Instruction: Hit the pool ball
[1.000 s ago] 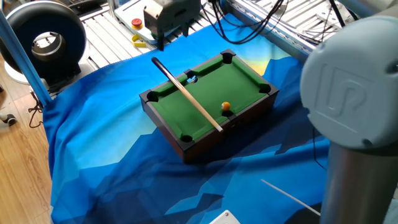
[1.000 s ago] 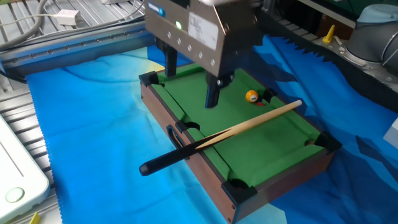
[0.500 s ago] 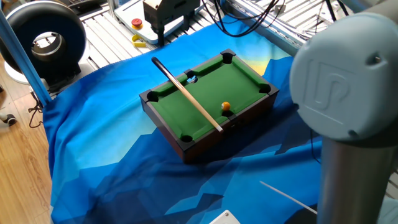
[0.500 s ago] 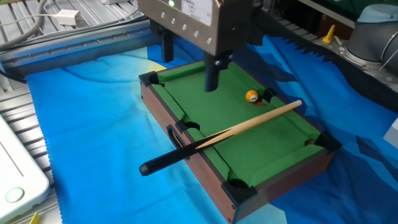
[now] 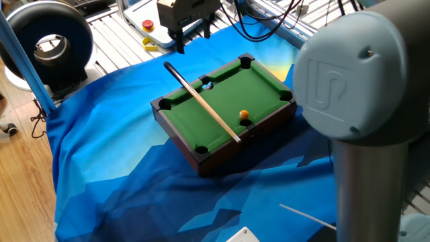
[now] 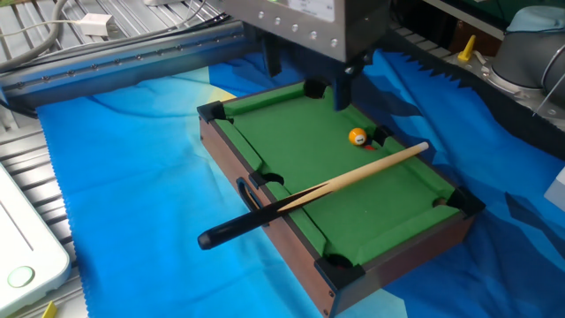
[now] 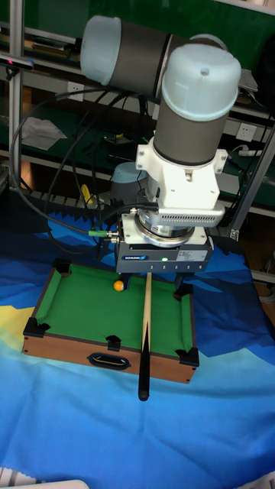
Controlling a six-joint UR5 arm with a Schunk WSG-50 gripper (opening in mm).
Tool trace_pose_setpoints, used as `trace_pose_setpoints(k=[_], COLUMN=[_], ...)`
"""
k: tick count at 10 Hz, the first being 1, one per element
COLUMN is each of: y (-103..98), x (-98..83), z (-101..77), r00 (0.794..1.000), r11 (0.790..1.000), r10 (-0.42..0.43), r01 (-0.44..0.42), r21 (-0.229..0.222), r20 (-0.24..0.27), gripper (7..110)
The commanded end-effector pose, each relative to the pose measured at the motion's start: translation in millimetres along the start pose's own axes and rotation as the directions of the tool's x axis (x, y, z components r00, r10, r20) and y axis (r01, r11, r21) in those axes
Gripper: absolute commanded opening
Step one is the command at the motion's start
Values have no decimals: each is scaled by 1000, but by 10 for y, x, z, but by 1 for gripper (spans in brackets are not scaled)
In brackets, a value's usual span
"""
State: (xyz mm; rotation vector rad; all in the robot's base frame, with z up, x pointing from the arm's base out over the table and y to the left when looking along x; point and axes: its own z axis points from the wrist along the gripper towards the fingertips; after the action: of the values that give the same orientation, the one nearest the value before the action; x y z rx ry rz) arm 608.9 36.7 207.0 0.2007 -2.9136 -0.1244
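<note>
Right now my claw (image 6: pixel 307 78) hangs empty with its fingers apart above the far rail of the small green-felt pool table (image 6: pixel 291 146). Nearer, towards the slim wooden cue stick (image 6: pixel 353 177), the tiny glossy orange-yellow pool ball (image 6: pixel 357 136) sits beside a side pocket.
</note>
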Motion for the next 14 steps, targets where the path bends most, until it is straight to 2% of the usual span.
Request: trace_pose_setpoints(k=[1,5,14], y=[23,24,-56], x=[29,-156,-294], z=[36,94,83], r00=[999,1000,998], r11=[1000,1000,1000], r10=[-2,8,24], r01=[2,-8,-25], r21=[-10,-14,13], r20=[-33,0,57], gripper=[88,88,88])
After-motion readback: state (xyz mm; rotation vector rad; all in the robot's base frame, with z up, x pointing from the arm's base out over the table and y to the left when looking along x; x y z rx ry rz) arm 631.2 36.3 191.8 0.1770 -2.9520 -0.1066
